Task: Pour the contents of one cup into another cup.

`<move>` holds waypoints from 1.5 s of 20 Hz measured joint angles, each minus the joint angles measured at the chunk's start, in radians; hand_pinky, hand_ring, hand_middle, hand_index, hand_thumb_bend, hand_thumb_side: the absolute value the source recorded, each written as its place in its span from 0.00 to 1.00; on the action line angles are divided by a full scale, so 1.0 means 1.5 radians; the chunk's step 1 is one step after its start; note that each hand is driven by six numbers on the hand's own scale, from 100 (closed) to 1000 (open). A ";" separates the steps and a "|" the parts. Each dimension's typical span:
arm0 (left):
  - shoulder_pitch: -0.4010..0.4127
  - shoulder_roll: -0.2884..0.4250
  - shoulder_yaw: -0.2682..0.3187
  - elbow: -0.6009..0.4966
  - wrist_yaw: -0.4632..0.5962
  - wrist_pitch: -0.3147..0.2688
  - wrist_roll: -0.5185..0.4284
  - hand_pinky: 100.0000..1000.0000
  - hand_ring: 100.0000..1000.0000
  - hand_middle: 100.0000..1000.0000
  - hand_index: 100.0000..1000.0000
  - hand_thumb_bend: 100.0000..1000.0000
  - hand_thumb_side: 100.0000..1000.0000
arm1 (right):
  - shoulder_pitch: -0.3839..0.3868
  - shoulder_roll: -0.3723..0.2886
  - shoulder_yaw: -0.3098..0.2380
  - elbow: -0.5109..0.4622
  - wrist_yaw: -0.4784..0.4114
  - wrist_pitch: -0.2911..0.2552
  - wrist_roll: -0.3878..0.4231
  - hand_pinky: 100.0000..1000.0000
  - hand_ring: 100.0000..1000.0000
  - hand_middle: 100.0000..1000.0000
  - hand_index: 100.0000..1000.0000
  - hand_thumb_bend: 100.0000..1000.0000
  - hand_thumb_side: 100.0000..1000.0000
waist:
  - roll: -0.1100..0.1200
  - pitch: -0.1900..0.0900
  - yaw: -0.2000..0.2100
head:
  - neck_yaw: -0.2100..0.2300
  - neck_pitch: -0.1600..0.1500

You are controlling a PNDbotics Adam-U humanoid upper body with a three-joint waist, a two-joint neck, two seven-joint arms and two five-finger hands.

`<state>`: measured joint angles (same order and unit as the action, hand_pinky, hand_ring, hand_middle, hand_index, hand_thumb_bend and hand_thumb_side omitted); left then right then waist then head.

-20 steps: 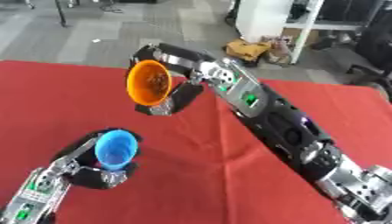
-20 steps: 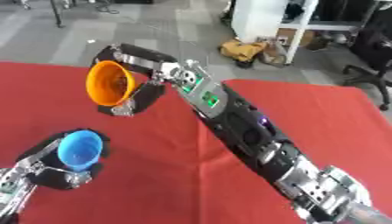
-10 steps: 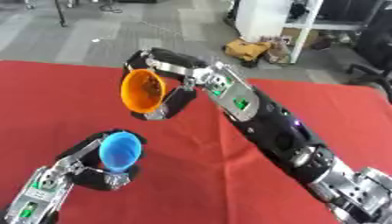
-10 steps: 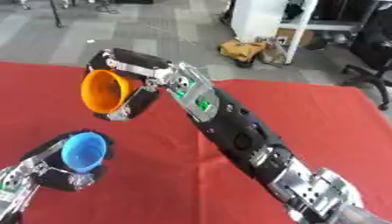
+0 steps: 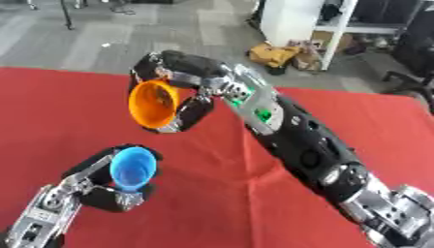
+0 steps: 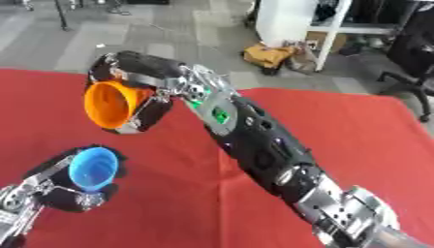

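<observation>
Right robot hand (image 5: 188, 92) raised, fingers curled, arm stretched forward-left. Left robot hand (image 5: 101, 184) low, fingers curled.

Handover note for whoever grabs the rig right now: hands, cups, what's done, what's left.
Right robot hand: shut on the orange cup, held in the air and tipped partway, mouth facing up toward the camera, above the red table.
Left robot hand: shut on the blue cup, mouth tilted toward the camera, lower and nearer than the orange one.
Done: both cups gripped, orange tilted.
Left: line the orange mouth up over the blue cup and finish pouring. Brownish contents visible in the orange cup.
</observation>
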<state>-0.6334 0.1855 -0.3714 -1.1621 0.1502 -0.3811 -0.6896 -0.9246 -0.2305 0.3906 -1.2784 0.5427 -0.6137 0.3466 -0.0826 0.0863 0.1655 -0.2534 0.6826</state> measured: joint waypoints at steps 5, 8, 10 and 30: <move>-0.001 -0.001 0.000 0.001 0.009 0.005 -0.005 0.59 0.60 0.36 0.74 0.00 0.00 | 0.000 0.009 0.005 0.001 0.048 -0.018 -0.022 0.64 0.51 0.43 0.59 0.20 0.00 | -0.002 0.000 0.000 | 0.000 0.000; -0.001 -0.001 0.000 0.001 0.017 0.007 -0.012 0.60 0.60 0.36 0.75 0.00 0.00 | 0.000 0.011 0.007 0.003 0.067 -0.026 -0.033 0.65 0.52 0.43 0.59 0.20 0.00 | -0.003 0.000 0.000 | 0.000 0.000; -0.001 -0.001 0.000 0.001 0.023 0.008 -0.019 0.60 0.60 0.36 0.75 0.00 0.00 | 0.000 0.011 0.007 0.005 0.077 -0.030 -0.039 0.65 0.52 0.44 0.59 0.20 0.00 | -0.003 0.000 0.000 | 0.000 0.000; -0.002 -0.001 0.000 0.001 0.046 0.025 -0.050 0.60 0.61 0.36 0.75 0.00 0.00 | -0.004 0.016 0.007 0.000 0.196 -0.059 -0.104 0.67 0.54 0.44 0.59 0.20 0.00 | -0.003 0.000 0.000 | 0.001 0.000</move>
<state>-0.6371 0.1840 -0.3718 -1.1605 0.2199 -0.3432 -0.7645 -0.9300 -0.2063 0.4019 -1.2780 0.8368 -0.7023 0.1902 -0.0873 0.0866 0.1650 -0.2526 0.6824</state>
